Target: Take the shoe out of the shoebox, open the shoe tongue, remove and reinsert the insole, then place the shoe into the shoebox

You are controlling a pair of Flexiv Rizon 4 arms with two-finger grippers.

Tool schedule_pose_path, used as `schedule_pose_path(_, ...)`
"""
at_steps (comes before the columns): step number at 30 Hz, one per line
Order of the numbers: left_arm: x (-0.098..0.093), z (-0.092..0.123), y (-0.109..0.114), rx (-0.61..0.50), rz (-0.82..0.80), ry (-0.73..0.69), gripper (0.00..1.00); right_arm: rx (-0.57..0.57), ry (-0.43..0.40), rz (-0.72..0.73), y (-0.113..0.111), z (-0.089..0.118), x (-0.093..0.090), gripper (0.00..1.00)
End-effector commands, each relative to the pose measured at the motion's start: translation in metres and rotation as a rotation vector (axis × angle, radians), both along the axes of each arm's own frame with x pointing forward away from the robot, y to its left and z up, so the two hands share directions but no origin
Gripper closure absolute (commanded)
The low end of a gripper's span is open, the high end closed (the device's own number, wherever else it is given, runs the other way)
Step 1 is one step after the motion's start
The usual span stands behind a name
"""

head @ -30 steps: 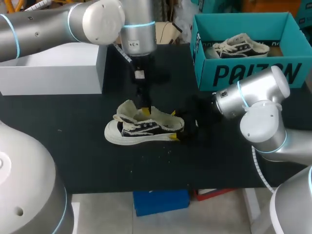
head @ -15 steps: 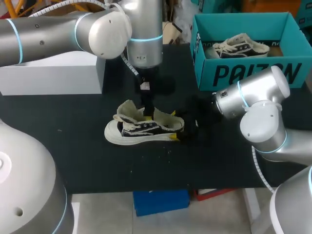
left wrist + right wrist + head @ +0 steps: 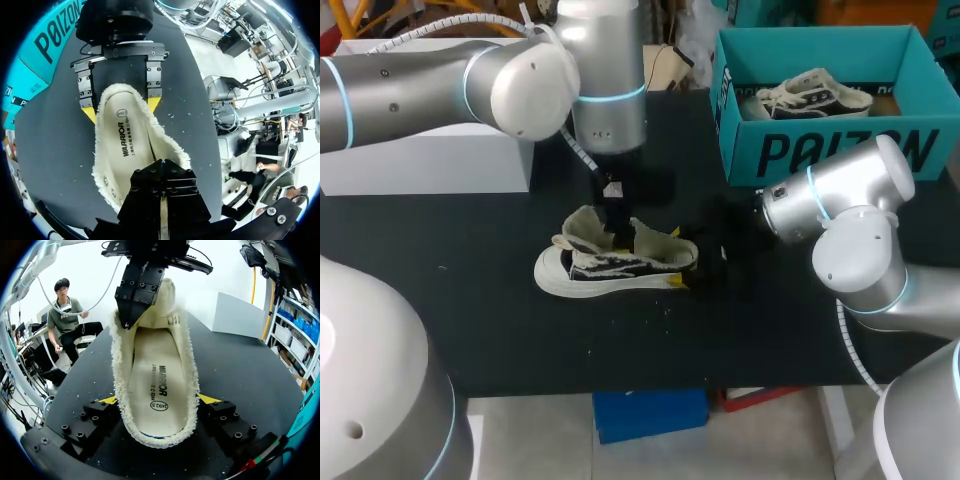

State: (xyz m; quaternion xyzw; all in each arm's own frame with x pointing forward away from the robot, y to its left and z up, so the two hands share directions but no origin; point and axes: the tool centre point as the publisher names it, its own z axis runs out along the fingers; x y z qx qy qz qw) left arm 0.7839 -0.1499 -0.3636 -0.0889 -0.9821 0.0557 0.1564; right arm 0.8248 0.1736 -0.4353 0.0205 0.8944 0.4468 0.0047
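1. My left arm (image 3: 440,75) comes in over the back of the black counter (image 3: 470,300), wrist upright above the cream-and-black canvas sneaker (image 3: 610,268).
2. My left end effector (image 3: 616,215) dips into the sneaker's front with its fingers drawn together and its tips hidden.
3. My right end effector (image 3: 157,400) lies low and grips the sneaker's heel from both sides.
4. The sneaker lies mid-counter, well apart from the near edge, from the teal cardboard shoebox (image 3: 840,150) at the back right, and from the white box (image 3: 430,150) at the back left.

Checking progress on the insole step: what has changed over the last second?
The left gripper has sunk deeper into the opening of the shoe, its yellow tips now hidden in the head view. Nothing was visibly taken or let go. The shoe, the right gripper clamping its heel, and the other shoe in the shoebox stayed put.
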Motion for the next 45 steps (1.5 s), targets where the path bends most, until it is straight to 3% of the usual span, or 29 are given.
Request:
schedule_pose_path(1,-0.002,-0.016,0.000,-0.009,0.009,0.004,1.00,-0.003,0.001,-0.002,0.001,-0.006,0.001,1.00)
schedule_pose_path(34,-0.007,-0.052,-0.006,-0.007,0.113,-0.047,1.00,-0.003,0.001,-0.002,0.001,-0.006,0.001,1.00)
schedule_pose_path(35,-0.007,-0.052,-0.006,-0.011,0.113,-0.049,0.97,-0.003,0.001,-0.002,0.001,-0.006,0.001,1.00)
schedule_pose_path(37,-0.006,-0.051,-0.005,-0.008,0.125,-0.071,0.71,-0.003,0.001,-0.002,0.001,-0.006,0.001,1.00)
schedule_pose_path(40,-0.006,-0.050,-0.005,0.023,0.145,-0.105,0.82,-0.003,0.001,-0.002,0.001,-0.006,0.001,1.00)
schedule_pose_path(41,-0.007,-0.051,-0.004,0.040,0.154,-0.119,0.82,-0.003,0.001,-0.002,0.001,-0.006,0.001,1.00)
schedule_pose_path(45,-0.007,-0.056,-0.004,0.070,0.162,-0.136,0.65,-0.003,0.001,-0.002,0.001,-0.006,0.001,1.00)
